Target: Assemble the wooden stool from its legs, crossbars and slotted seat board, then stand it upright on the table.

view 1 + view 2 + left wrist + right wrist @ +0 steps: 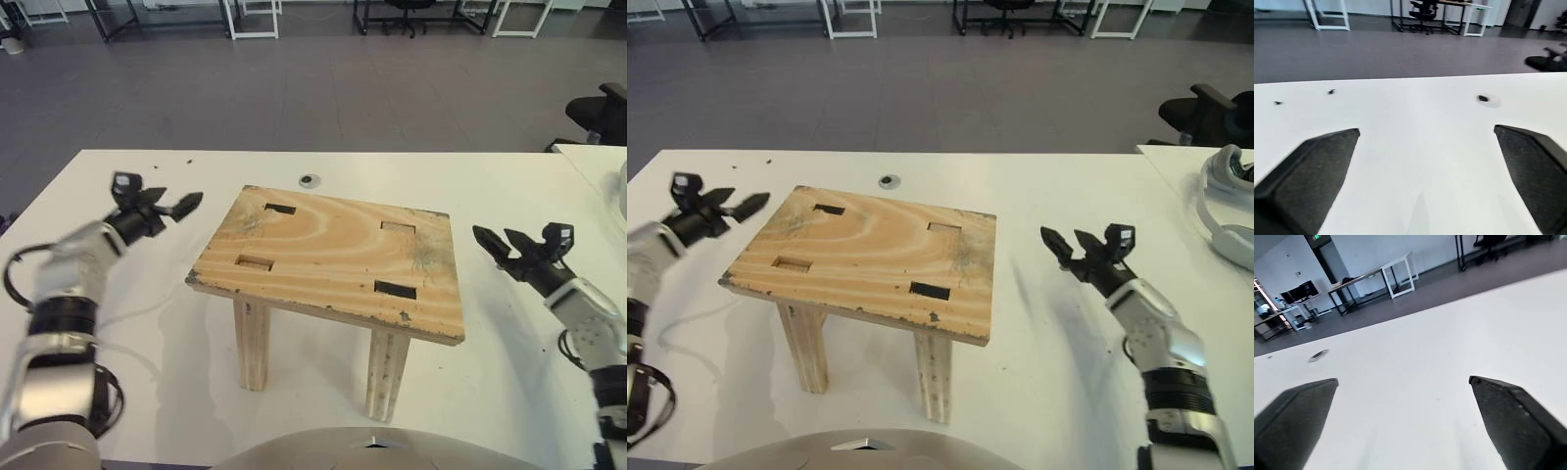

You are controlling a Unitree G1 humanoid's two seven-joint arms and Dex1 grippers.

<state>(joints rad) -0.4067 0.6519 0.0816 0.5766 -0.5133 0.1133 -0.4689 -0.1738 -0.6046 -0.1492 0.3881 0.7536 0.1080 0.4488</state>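
The stool stands upright on the table; left hand and right hand, both spread wide, could topple it swinging inward.

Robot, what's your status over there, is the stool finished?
Wooden stool upright on table. Left hand open, empty, at its left. Right hand open, empty, at its right. Small round disc behind stool, apart.

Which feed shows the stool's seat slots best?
Left eye view: the seat board sits centred, all four slots visible. Right eye view shows the same, shifted left. Wrist views look across the table instead.
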